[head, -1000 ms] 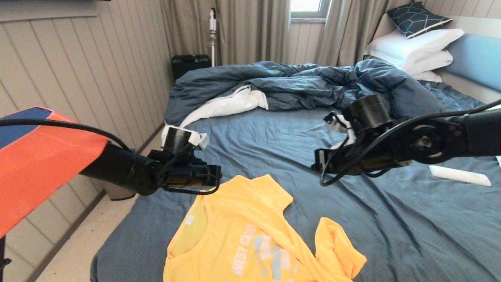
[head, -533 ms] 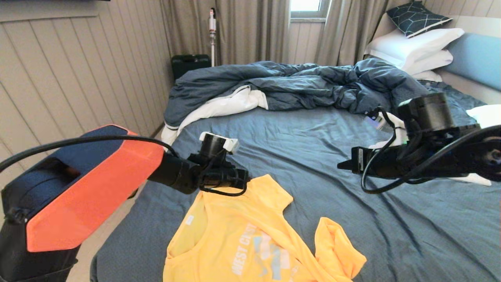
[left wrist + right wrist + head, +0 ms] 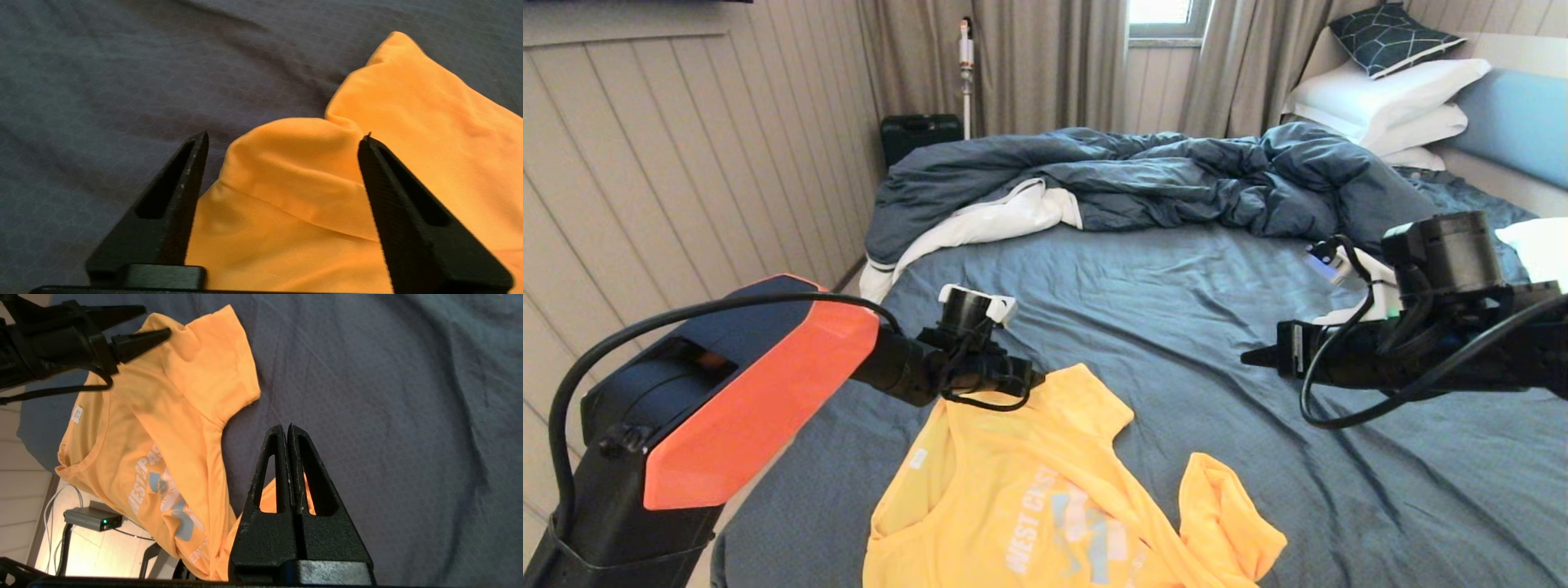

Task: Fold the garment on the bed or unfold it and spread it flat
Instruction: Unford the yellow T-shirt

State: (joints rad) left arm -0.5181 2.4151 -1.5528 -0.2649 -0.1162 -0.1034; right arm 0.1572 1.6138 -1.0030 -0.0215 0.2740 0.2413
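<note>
Here my left gripper (image 3: 282, 136) stands wide, straddling a raised sleeve fold of the garment (image 3: 1029, 498), which lies rumpled on the bed (image 3: 1176, 294). My right gripper (image 3: 288, 428), pressed closed and empty, hovers beside the garment.

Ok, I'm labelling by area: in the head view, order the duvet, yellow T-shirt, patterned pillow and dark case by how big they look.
1. Dark-blue duvet, largest.
2. Yellow T-shirt; nearer the camera and partly cut off at the frame's bottom edge.
3. Patterned pillow.
4. Dark case, partly hidden; it looks smaller than the pillow.
</note>
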